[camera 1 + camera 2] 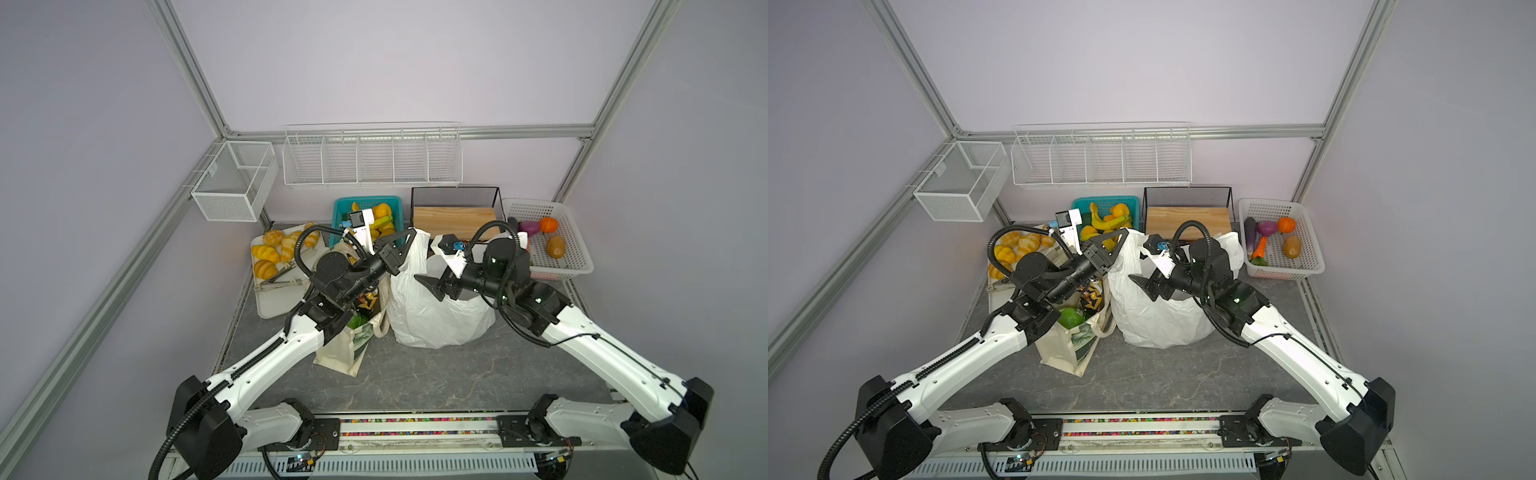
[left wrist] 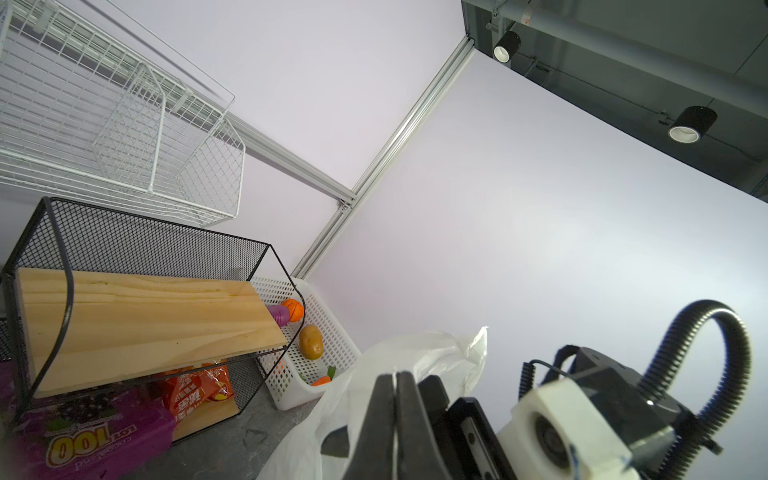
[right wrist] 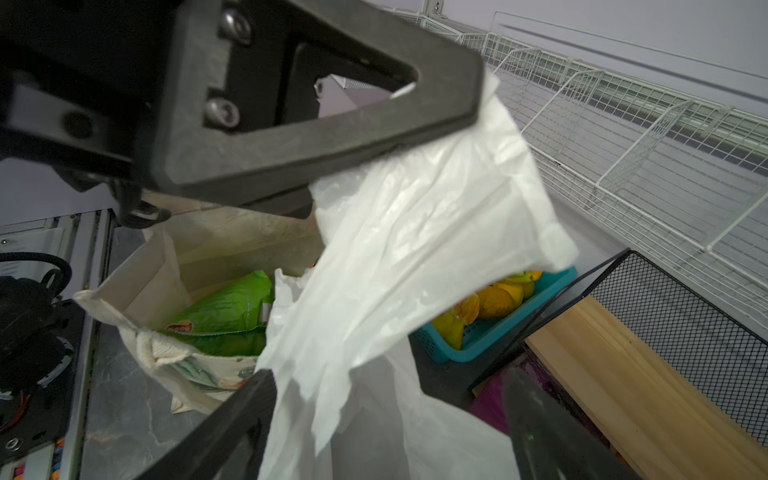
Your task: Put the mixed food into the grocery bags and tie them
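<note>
Snacks in cream canvas tote (image 1: 337, 353): green snack bag (image 3: 232, 307), black-and-yellow zigzag bag (image 1: 1092, 297); left gripper (image 1: 410, 234) pinches white plastic carrier bag (image 1: 432, 320) handle, right gripper (image 1: 430, 286) gaping beside; tying left.

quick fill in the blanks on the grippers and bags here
The left gripper is ____ on a handle of the white plastic carrier bag.
The right gripper has its jaws ____.
The green snack bag lies ____ the cream canvas tote.
Missing: shut, open, inside.
</note>
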You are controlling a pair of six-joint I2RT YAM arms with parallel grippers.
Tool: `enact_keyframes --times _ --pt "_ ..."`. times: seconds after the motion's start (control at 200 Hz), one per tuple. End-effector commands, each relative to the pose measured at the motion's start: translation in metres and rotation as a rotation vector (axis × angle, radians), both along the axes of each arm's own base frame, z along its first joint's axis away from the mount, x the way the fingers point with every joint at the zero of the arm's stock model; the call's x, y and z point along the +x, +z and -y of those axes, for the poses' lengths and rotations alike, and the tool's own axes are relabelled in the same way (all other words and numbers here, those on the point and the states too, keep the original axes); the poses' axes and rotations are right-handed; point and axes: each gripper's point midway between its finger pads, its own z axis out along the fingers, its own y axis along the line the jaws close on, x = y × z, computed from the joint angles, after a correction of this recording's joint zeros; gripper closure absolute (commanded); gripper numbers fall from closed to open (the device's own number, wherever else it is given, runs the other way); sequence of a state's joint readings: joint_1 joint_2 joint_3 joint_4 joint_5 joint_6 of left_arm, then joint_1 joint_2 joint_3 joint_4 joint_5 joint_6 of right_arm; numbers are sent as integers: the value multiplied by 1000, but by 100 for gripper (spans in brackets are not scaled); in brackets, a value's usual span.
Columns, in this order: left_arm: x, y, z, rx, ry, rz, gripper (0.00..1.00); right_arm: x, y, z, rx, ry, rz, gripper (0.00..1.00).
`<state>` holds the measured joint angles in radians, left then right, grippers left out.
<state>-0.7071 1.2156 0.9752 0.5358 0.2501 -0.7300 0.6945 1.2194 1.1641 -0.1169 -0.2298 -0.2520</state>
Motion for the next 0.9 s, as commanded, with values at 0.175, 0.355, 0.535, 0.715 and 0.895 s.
enact_keyframes --times 0.175,0.355,0.535,0.715,0.895 --pt "-7 10 -10 -23 5 1 100 10 1 -8 86 162 33 3" --pt "-7 11 -11 -19 15 5 100 6 -19 -13 80 230 -53 39" --pt "-7 10 -16 8 48 25 100 4 -31 -6 83 221 -91 70" --pt "-11 3 -18 121 79 99 99 -6 -36 0 97 227 -117 90" --pt "-22 -2 -11 299 33 186 65 -15 -35 5 104 235 -117 93"
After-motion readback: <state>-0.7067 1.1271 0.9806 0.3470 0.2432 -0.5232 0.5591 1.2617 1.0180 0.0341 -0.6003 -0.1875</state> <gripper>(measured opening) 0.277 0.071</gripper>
